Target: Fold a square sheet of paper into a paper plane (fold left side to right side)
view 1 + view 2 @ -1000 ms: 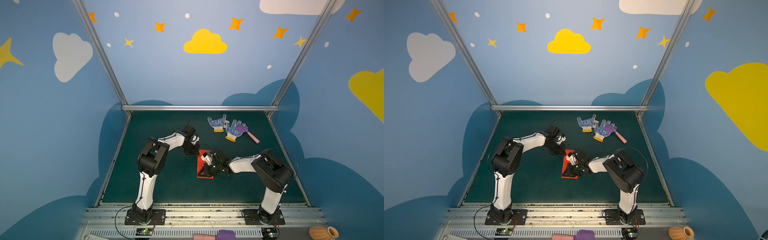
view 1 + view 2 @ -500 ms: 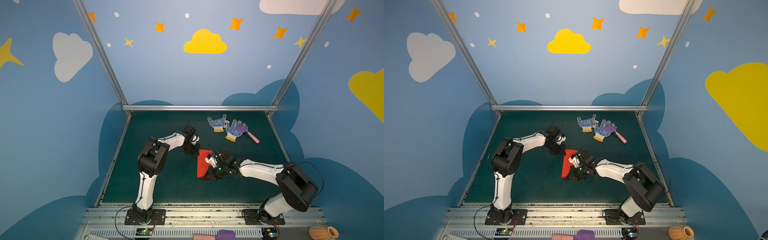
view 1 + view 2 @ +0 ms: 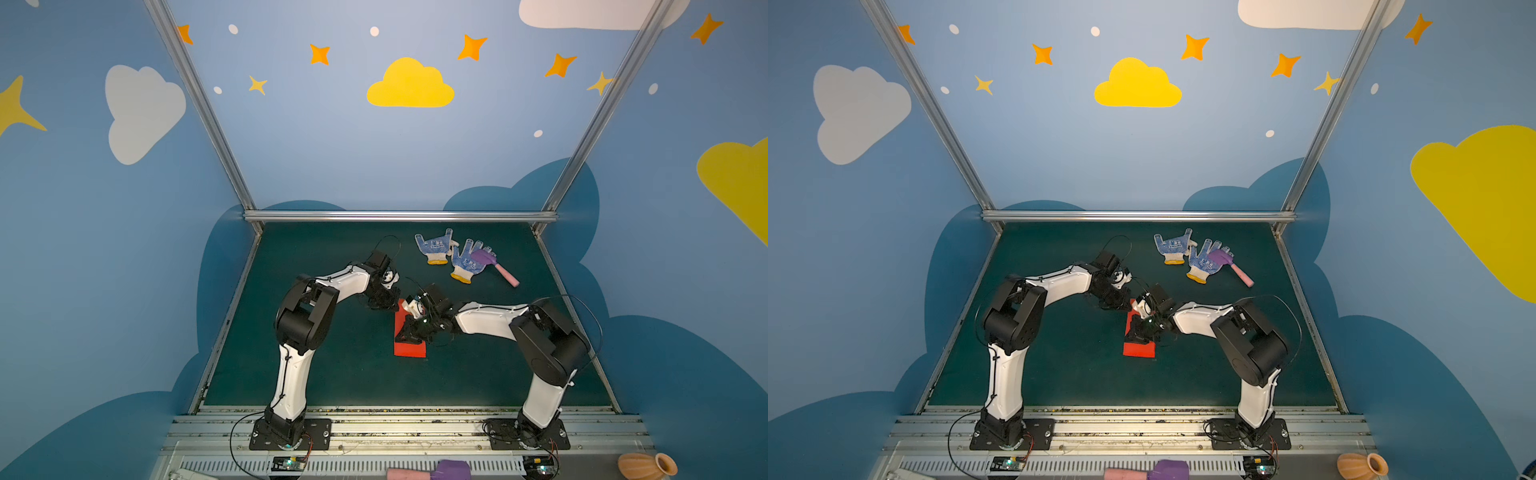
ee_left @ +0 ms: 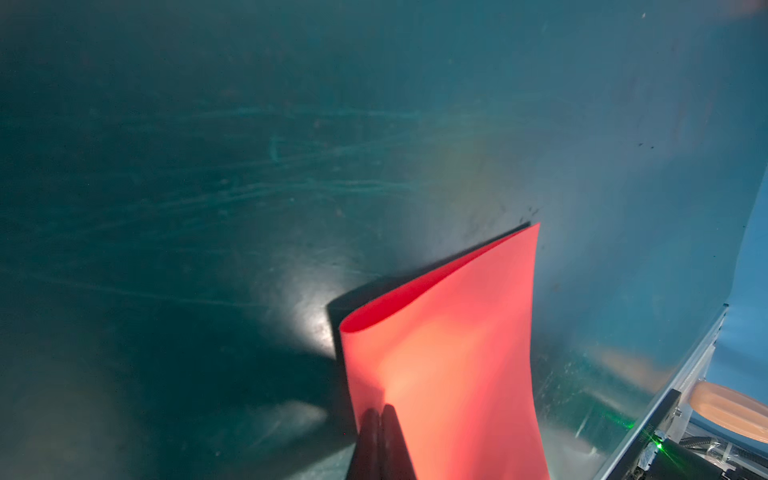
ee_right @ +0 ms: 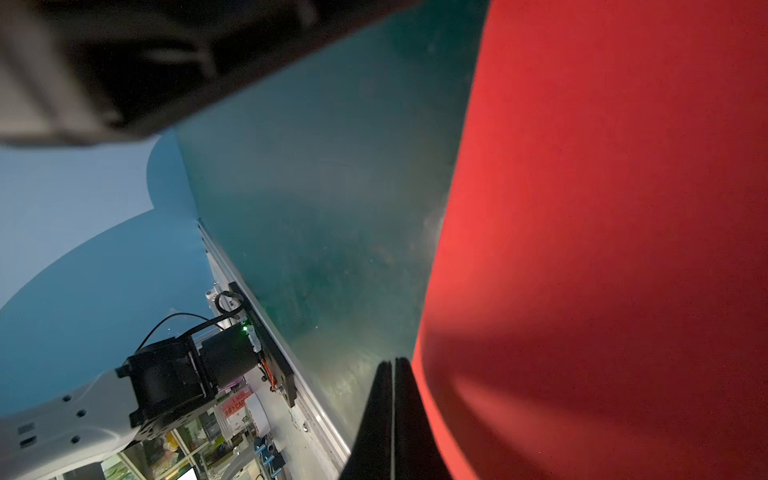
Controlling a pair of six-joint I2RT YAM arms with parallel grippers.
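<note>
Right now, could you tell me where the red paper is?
In both top views the square sheet of paper lies folded centrally, partly under the right gripper, nearer than the gloves.

Dotted gloves [image 3: 465,262], toy shovel [image 3: 503,273], clay vase [image 3: 643,465]

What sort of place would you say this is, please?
Probably a robot-lab test booth: the left arm and right arm are bolted to an aluminium rail before a green table, boxed in by blue walls painted with clouds and stars.
</note>
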